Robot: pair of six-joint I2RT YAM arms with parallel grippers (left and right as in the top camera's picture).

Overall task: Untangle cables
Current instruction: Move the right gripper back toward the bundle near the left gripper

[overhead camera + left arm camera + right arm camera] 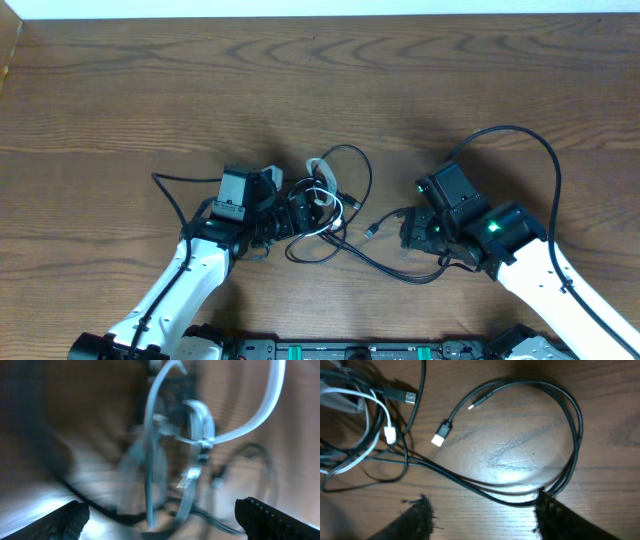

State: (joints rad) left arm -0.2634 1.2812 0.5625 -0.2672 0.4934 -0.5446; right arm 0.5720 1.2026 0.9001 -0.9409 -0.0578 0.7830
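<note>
We are looking down on a dark brown wood-grain table [120, 100], where our two white arms are reaching in from the near edge toward a small knot of thin cords lying near the middle. Our left claw [300, 212] is sitting right at the knot. Its wrist camera, badly blurred, is showing its two fingertips [70, 520] far apart at the lower corners, so the claw is standing spread. The white cord [150, 460] is looping just ahead of it, and we are making out nothing pinched. Our right claw [418, 232] is hovering to the right of the knot, also spread. A stretch of the black cords [570, 420] is running just ahead of its dark fingers, then curving out in a wide loop and ending in a silver-tipped plug [440, 437]. We cannot tell whether a finger is touching them. We are judging the job as barely begun: the black loop is lying partly free to the right, but all the cords are still crossing one another beside the left claw, and none is lying apart by itself. Lamp glare is shining on the wood under the right claw. A pale strip [320, 8] is running along the table's far edge, and little else of the room is showing.
</note>
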